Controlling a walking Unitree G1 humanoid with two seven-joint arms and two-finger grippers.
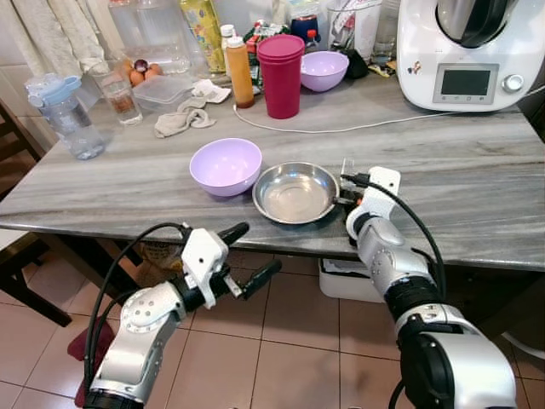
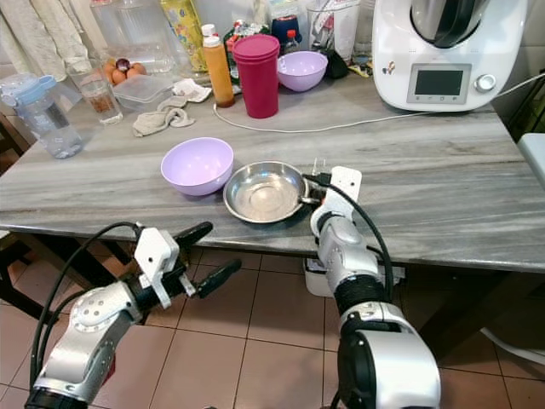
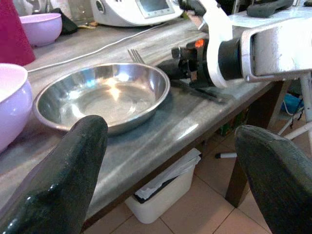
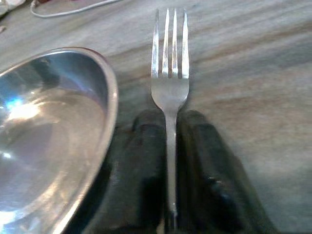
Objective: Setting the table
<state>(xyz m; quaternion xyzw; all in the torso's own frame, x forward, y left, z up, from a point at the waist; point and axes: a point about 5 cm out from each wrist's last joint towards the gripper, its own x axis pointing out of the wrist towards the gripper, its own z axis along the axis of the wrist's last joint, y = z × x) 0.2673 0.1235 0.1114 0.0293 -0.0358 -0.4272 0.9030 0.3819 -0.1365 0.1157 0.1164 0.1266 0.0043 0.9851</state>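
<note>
Grey marble worktop (image 1: 477,183), tiled floor below. A steel plate (image 1: 295,192) sits near the front edge, touching a lilac bowl (image 1: 226,166) on its left. Right end effector (image 4: 170,170) is clamped on a fork (image 4: 169,87), its 4 tines raised above the stone just right of the plate. Left end effector (image 1: 243,256) hovers in front of the worktop's edge, fingers (image 3: 73,165) spread wide.

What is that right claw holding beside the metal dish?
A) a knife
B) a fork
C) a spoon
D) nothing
B: the right gripper has its two black fingers closed on the handle of a fork, whose four tines are raised above the table just beside the steel bowl.
</note>
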